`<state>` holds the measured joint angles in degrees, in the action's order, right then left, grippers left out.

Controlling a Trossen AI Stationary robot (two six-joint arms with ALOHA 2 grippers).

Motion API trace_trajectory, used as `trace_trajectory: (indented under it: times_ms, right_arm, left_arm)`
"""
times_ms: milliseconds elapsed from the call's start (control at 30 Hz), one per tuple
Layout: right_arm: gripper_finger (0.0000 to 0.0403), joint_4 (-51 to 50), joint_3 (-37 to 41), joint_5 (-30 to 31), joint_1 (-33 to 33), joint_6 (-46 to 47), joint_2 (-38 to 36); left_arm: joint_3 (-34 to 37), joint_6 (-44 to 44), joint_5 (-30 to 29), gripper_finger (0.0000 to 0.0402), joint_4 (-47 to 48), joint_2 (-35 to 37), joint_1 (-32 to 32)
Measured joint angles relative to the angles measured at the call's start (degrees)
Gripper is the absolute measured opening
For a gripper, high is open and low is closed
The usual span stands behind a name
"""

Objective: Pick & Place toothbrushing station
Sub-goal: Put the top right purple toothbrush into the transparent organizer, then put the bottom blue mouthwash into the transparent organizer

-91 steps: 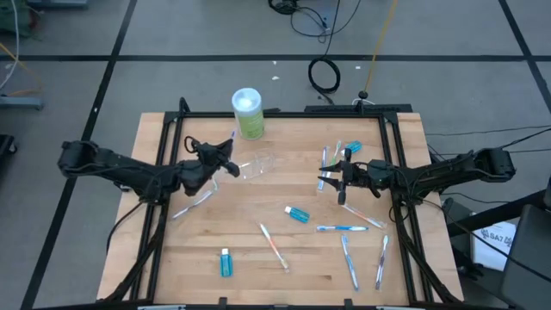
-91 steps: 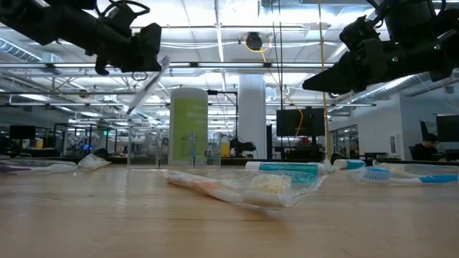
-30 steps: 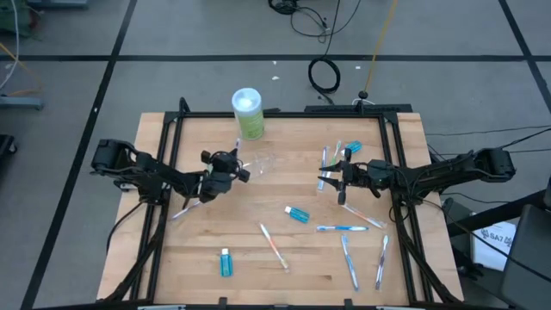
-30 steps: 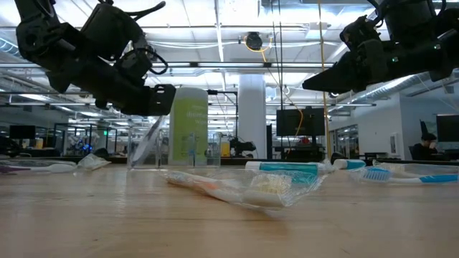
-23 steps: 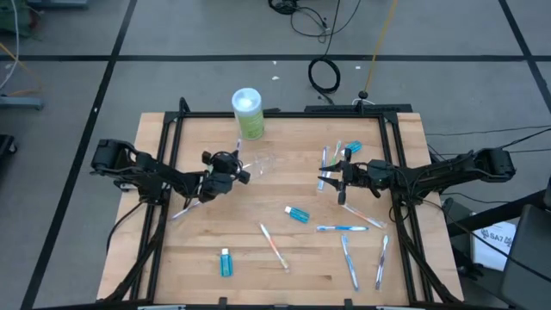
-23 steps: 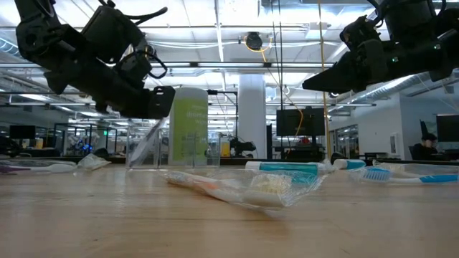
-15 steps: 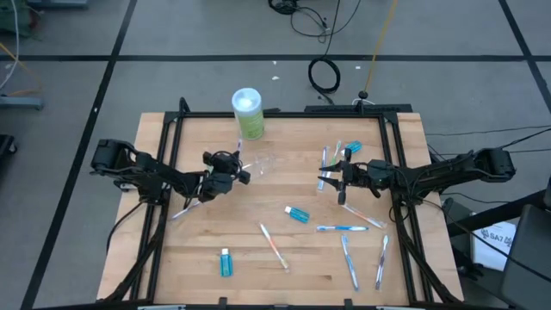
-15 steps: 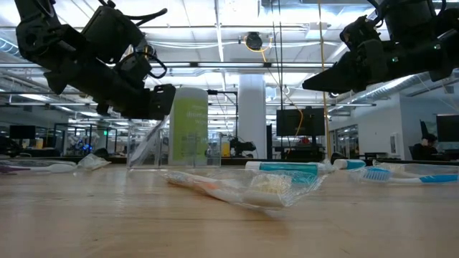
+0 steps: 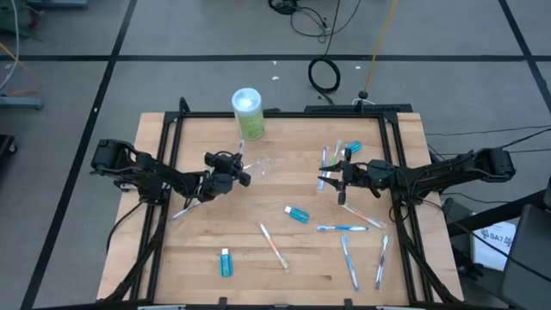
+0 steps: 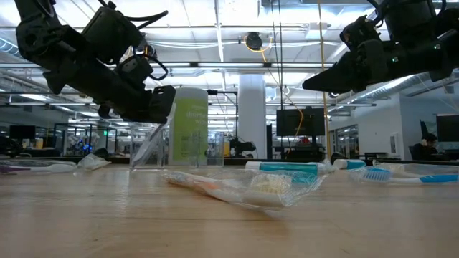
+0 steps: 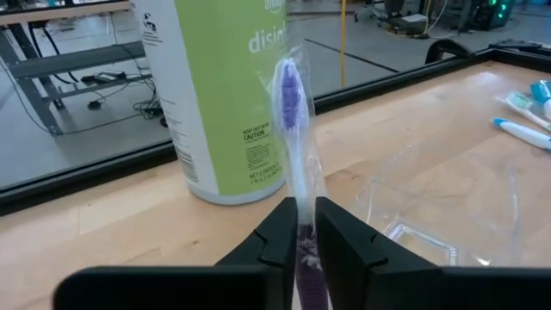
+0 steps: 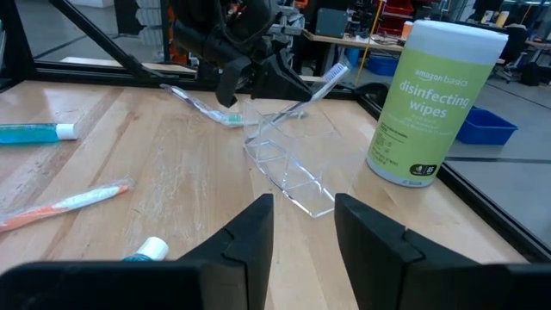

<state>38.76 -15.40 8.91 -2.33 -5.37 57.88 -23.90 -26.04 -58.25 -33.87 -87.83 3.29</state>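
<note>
Grey floor with cables surrounds the wooden table (image 9: pixel 258 267) in the high view. Toward its far edge stands a green container (image 9: pixel 248 113). The left gripper (image 9: pixel 234 171) hovers just beside the clear cup (image 9: pixel 263 164), pinching a wrapped toothbrush (image 9: pixel 239 153) whose head points toward the container. The right gripper (image 9: pixel 325 181) hangs over the table's right half, near several toothbrushes; a blue tube (image 9: pixel 297 213) lies just in front of it and another blue tube (image 9: pixel 225 261) near the front edge.

Across the tabletop in the low view, the left gripper (image 10: pixel 159 100) sits above the cup (image 10: pixel 147 147), the toothbrush (image 10: pixel 152 140) slanting down into it. A wrapped orange toothbrush (image 10: pixel 229 188) lies in the foreground.

From the left wrist, the fingers (image 11: pixel 280 232) are pressed onto the handle of the purple-bristled toothbrush (image 11: pixel 293 138), which rises in front of the container (image 11: pixel 219 86); the cup (image 11: pixel 452 202) is beside it.

From the right wrist, that gripper's fingers (image 12: pixel 250 237) are spread with nothing between them, well apart from the cup (image 12: pixel 288 168), where the left gripper (image 12: pixel 267 76) holds the toothbrush (image 12: pixel 320 88).
</note>
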Motion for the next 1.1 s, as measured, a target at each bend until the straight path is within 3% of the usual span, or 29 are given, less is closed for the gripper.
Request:
trace_trajectory:
  times_ms: [367,833,1100]
  right_arm:
    - [0.0116,0.00,0.00,0.00,0.00,-0.01,-0.01]
    - [0.0116,0.00,0.00,0.00,0.00,0.01,0.00]
    - [0.0116,0.00,0.00,0.02,0.00,0.01,0.01]
  left_arm:
    - [0.01,-1.79,3.00,0.0107,0.12,1.54,0.02]
    - [0.02,-7.24,3.38,0.0108,11.57,9.27,0.35]
    - [0.02,-6.92,5.56,0.0108,11.96,11.99,1.63]
